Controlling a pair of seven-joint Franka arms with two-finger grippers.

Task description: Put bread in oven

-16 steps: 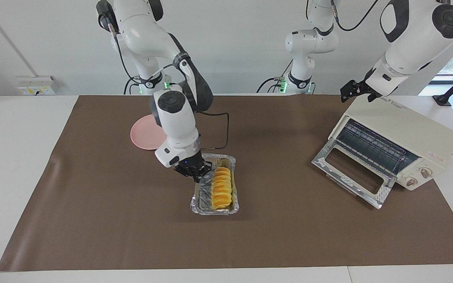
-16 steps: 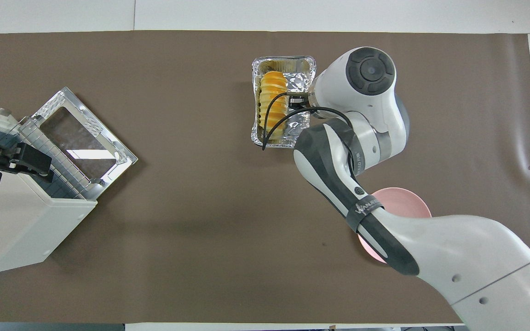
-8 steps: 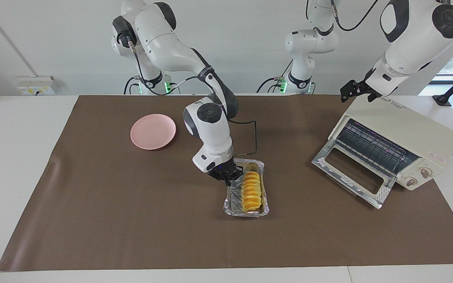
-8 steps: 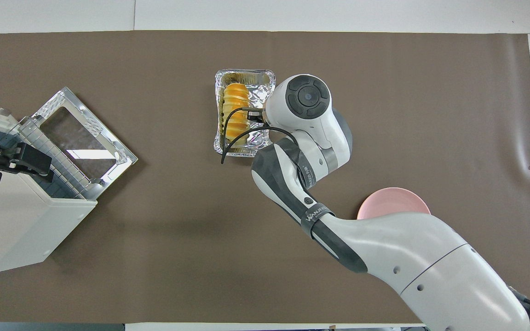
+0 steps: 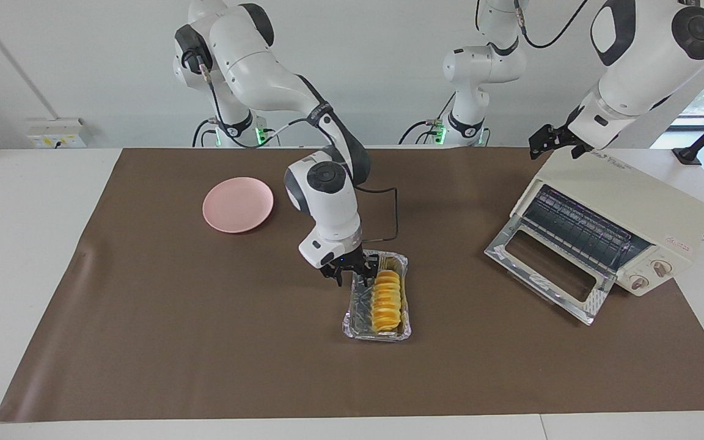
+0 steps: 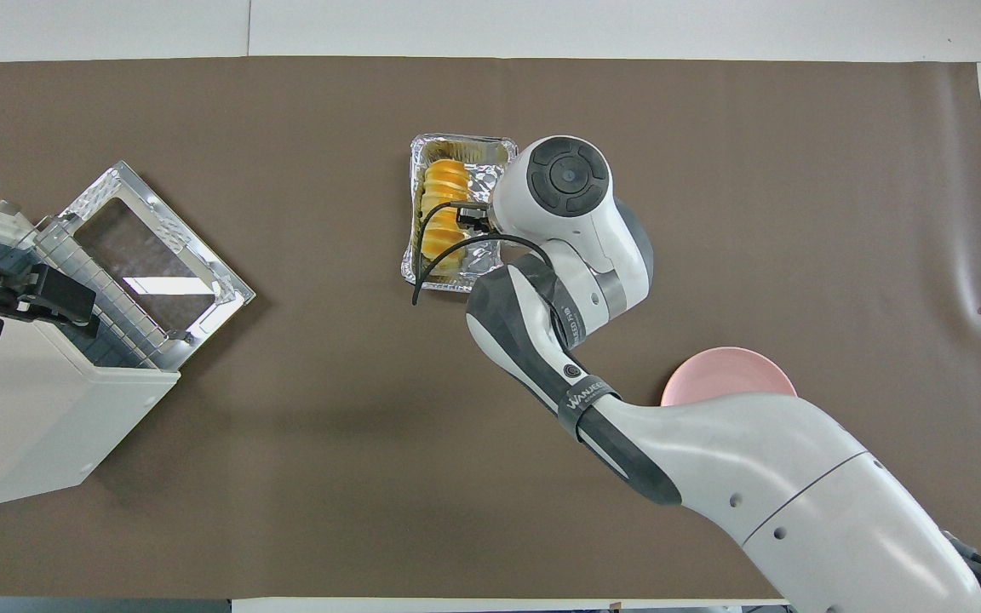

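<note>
A brown mat (image 5: 205, 342) covers most of the table (image 5: 22, 244); the oven (image 5: 627, 229) stands at the left arm's end of it, turned at an angle, its glass door (image 5: 547, 269) dropped open onto the mat and the wire rack (image 5: 578, 229) showing inside; two knobs (image 5: 648, 275) sit on its front panel.

The left gripper (image 5: 552, 142) hangs over the oven's top corner nearest the robots, and that arm waits; its fingers are apart.

The right arm reaches out over the middle of the mat; the right gripper (image 5: 352, 275) points down at the foil tray's (image 5: 358, 318) edge on the right arm's side, fingers spread apart with nothing between them, one finger over the tray's inside beside the bread, the other outside the rim; whether they touch the foil I cannot tell.

The bread (image 5: 387, 300) lies lengthwise in the tray, well apart from the oven; a pink plate (image 5: 238, 205) rests nearer to the robots, toward the right arm's end.
</note>
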